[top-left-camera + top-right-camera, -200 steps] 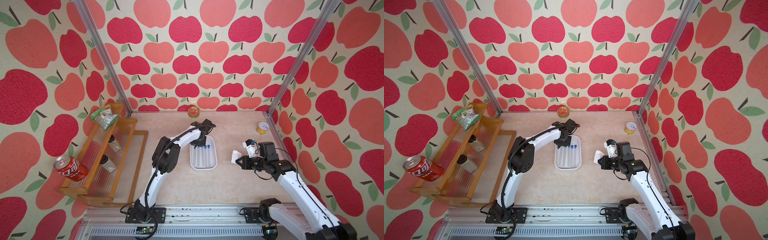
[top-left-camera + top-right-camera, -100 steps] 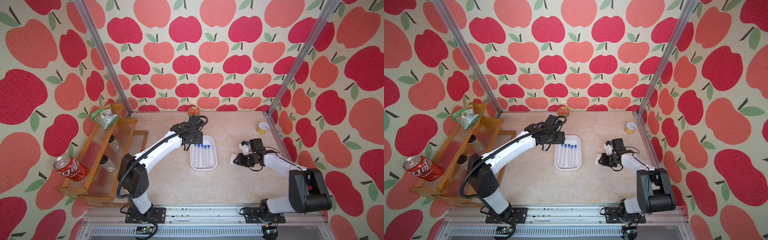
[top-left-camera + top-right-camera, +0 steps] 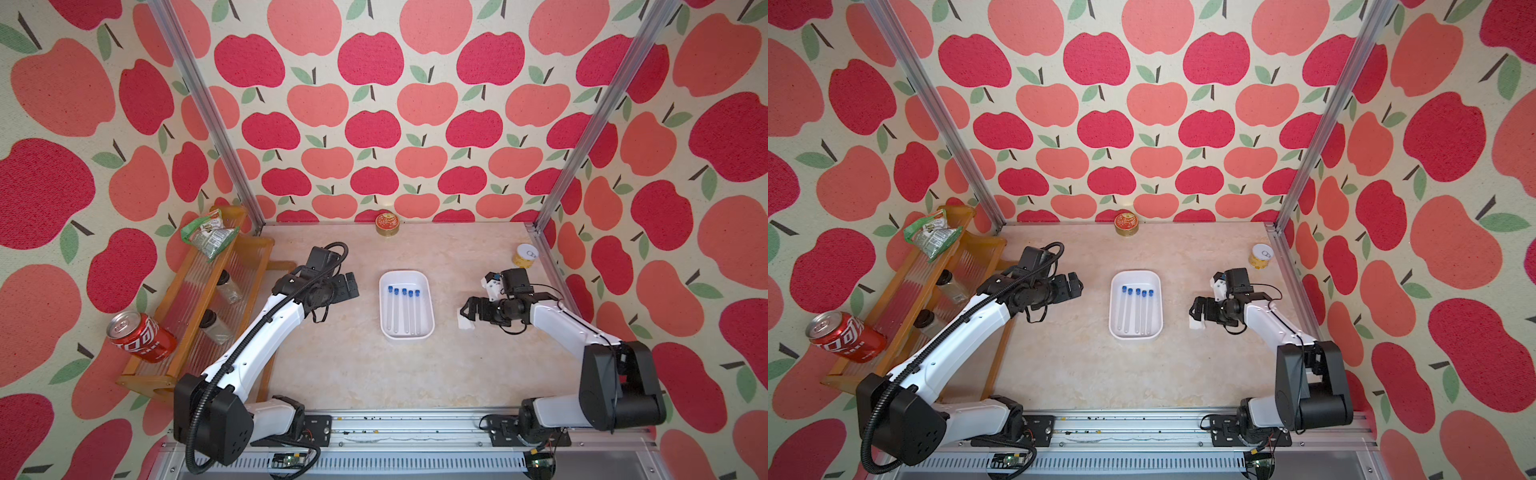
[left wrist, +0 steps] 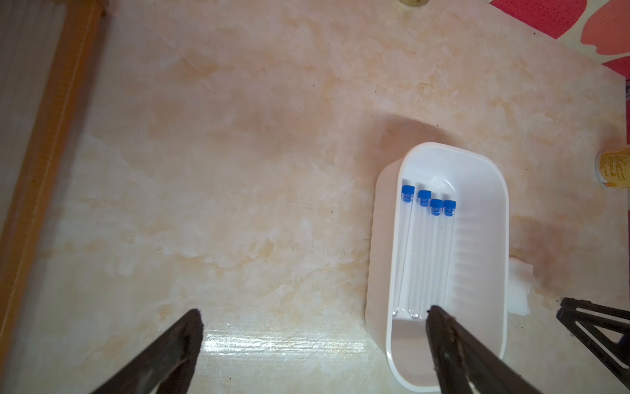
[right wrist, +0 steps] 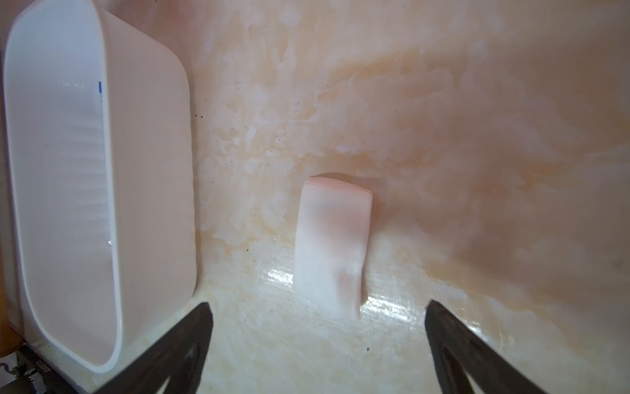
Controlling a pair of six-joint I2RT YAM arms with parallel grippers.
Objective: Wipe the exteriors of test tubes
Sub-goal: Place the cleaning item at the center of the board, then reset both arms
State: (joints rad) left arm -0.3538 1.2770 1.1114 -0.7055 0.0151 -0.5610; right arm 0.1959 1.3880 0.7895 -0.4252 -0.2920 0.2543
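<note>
Several clear test tubes (image 3: 401, 309) (image 3: 1137, 309) with blue caps lie side by side in a white tray (image 3: 406, 274) (image 3: 1136, 274) at the table's middle. To the left of the tray, apart from it, my left gripper (image 3: 352, 286) (image 3: 1076, 285) is open and empty. In the left wrist view the test tubes (image 4: 421, 252) and the tray (image 4: 505, 238) lie past my left gripper (image 4: 313, 310). A folded white cloth (image 3: 465, 323) (image 3: 1197, 324) lies on the table right of the tray. My right gripper (image 3: 468, 309) (image 3: 1196, 309) stands open just over it. The cloth (image 5: 330, 245) lies ahead of my right gripper (image 5: 317, 304), untouched.
A wooden rack (image 3: 199, 299) along the left holds two dark-lidded jars, a green snack bag (image 3: 208, 232) and a red soda can (image 3: 139, 336). A round tin (image 3: 387, 224) sits at the back wall. A yellow can (image 3: 524, 255) stands at the right edge.
Both grippers have opened. My left arm has drawn back leftward from the tray. My right gripper has lowered and let go of the white cloth, which now lies on the table.
</note>
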